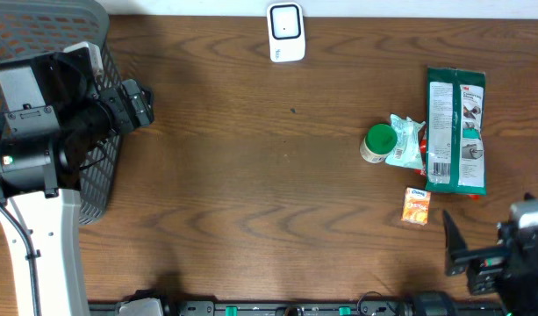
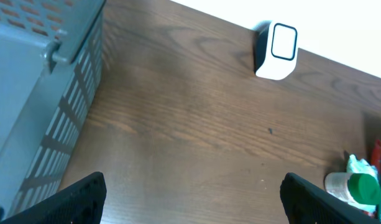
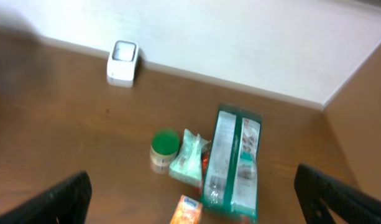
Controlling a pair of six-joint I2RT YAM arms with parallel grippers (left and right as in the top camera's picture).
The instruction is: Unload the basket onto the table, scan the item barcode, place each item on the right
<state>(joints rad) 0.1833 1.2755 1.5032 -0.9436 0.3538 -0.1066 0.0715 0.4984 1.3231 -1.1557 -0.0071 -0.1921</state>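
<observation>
Brown wood-grain surface [image 1: 251, 193], contents as we find them.

- Item 1: white scanner [image 1: 286, 32], at the far edge, mid-width.
- Item 2: grey mesh basket [image 1: 106, 167], at the left end.
- Items 3–6, clustered at the right end:
  - long green package [image 1: 455, 130];
  - pale green packet [image 1: 407, 145] against its side;
  - green-capped bottle [image 1: 379, 142] beside that;
  - small orange packet [image 1: 417, 206] nearest the front.

Which of these is meant for scanning we cannot say.

- Left hand [image 2: 193, 186]: fingers wide apart, empty, by the basket, well apart from the goods.
- Right hand [image 3: 191, 186]: fingers wide apart, empty, just in front of the cluster. We judge it the nearer arm.

The green package's long axis runs away from the right hand toward the far edge. The scanner lies farther off, to that hand's left.
</observation>
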